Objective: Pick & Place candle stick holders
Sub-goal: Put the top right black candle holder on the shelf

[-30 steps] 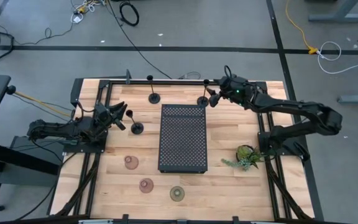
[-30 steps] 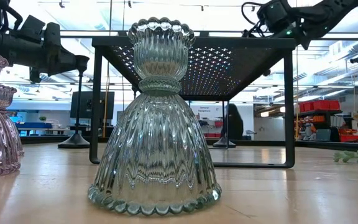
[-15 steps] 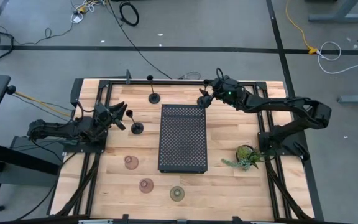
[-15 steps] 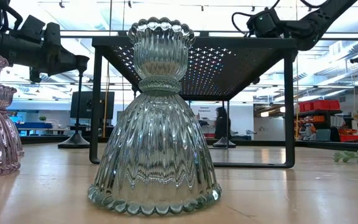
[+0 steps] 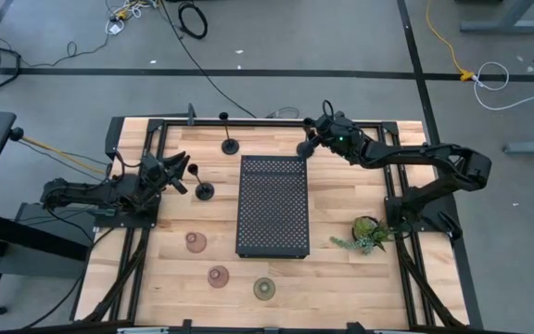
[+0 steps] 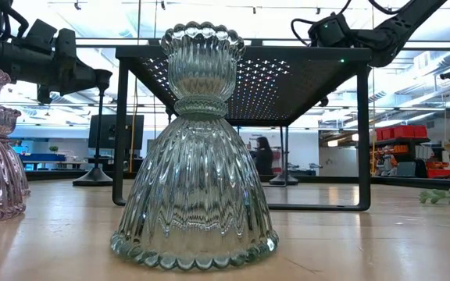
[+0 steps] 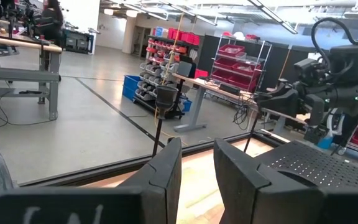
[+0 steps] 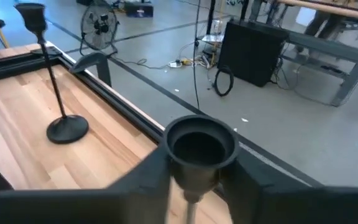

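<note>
No writing is legible. The right gripper [image 8: 194, 177], jaws pinching a black holder [image 8: 201, 149], hovers beside the tray's [image 5: 273, 206] far corner. Left gripper [image 5: 178, 174], jaws spread, waits near another holder [image 5: 203, 186]. Three cups [image 5: 218, 276] stand on the counter [image 5: 341, 278].

**Left wrist camera: dark fingers parted, one black stem holder ahead**

The left end effector [image 7: 196, 180] fills the lower foreground, its two dark fingers [image 7: 163, 180] standing apart with a gap between them. Beyond them a thin black candle stick holder with a cup-shaped top [image 7: 165, 98] stands upright on the light wooden surface [image 7: 197, 186]. Farther off, the black perforated rectangular tray [image 7: 319, 163] shows, with the other dark arm [image 7: 319, 93] above it. A person [image 7: 50, 18] stands far back in the room.
</note>
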You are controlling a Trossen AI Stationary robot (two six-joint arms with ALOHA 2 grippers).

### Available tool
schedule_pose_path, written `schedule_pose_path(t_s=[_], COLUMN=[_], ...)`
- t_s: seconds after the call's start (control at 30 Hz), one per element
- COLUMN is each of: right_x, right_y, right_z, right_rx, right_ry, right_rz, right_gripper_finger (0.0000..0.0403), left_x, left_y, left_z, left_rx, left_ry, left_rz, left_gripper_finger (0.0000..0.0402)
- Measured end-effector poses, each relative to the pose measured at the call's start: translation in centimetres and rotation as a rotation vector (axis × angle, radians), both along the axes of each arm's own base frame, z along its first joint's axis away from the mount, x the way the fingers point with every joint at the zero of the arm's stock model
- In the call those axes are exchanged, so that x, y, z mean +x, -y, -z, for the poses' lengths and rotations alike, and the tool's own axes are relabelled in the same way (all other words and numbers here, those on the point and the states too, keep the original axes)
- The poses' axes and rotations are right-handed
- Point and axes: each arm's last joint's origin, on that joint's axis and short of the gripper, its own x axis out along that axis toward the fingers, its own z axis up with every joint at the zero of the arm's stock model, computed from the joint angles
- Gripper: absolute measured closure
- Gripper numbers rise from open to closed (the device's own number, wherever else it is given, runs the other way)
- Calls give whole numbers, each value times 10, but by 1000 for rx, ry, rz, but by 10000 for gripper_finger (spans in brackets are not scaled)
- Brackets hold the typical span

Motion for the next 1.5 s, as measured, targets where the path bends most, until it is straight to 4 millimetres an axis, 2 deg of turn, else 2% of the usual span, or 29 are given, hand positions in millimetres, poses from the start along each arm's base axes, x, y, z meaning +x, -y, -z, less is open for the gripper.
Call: schedule_pose_path(t_s=[0.17,0.3,0.43,0.6,0.77,0.87,1.07,1.17,1.3,1.5], right_x=[1,0,-1,-2,-6,-6,3,7,13,19], right_y=[1,0,-7,-24,-51,-74,-128,-143,-147,-140], right_z=[-4,-24,-62,-124,-191,-210,-207,-198,-181,-153], right_rx=[-30,-50,-70,-91,-61,-22,1,-9,3,30], right_ry=[24,71,110,89,96,80,48,25,48,36], right_rz=[-3,-2,-19,-102,-181,-253,-382,-361,-362,-332], right_gripper_finger=[326,326,326,326,326,326,326,326,326,326], left_x=[0,0,0,0,0,0,0,0,0,0], left_y=[0,0,0,0,0,0,0,0,0,0], left_z=[0,1,1,1,1,1,1,1,1,1], left_rx=[0,1,1,1,1,1,1,1,-1,-1], left_ry=[-4,-7,-10,-11,-11,-11,-10,-10,-9,-9], left_rz=[0,0,0,0,0,0,0,0,0,0], left_gripper_finger=[303,303,303,303,303,303,303,303,303,303])
